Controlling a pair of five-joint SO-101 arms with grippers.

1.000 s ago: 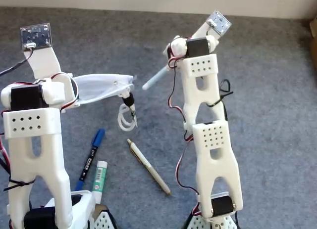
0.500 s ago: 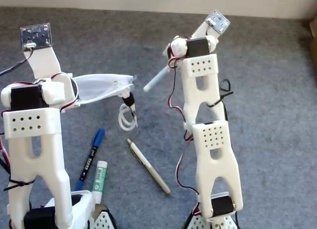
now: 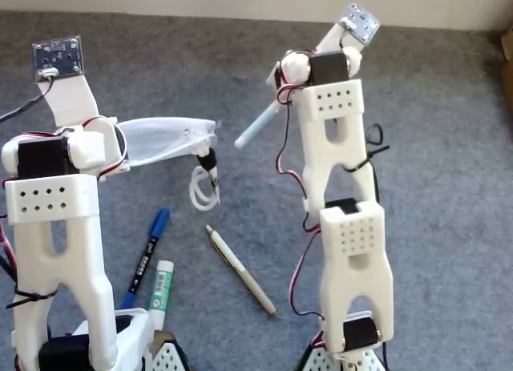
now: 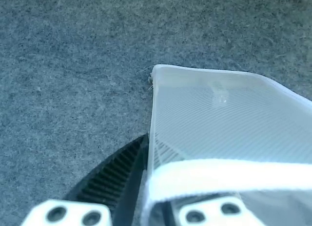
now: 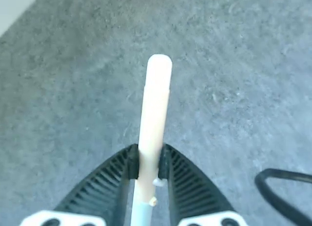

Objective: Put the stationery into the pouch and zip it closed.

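Loading step, by the look of it. The right gripper [image 5: 148, 155] is clamped tight on a pale pen [image 5: 155, 104], gripped partway along its shaft. The pen sits in the air just beside the pouch [image 3: 164, 140], not touching. Its long axis is slanted, with the free tip aimed at the pouch's zipper-pull end. The left gripper [image 4: 147, 143] is pinched on the pouch edge. Next move needs the tip lined up with the opening, then slide in lengthwise and let go.

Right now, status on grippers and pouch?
Left gripper shut on pouch. Right gripper shut on pale pen, tip toward pouch. Blue marker, white-green stick, beige pen loose on carpet.
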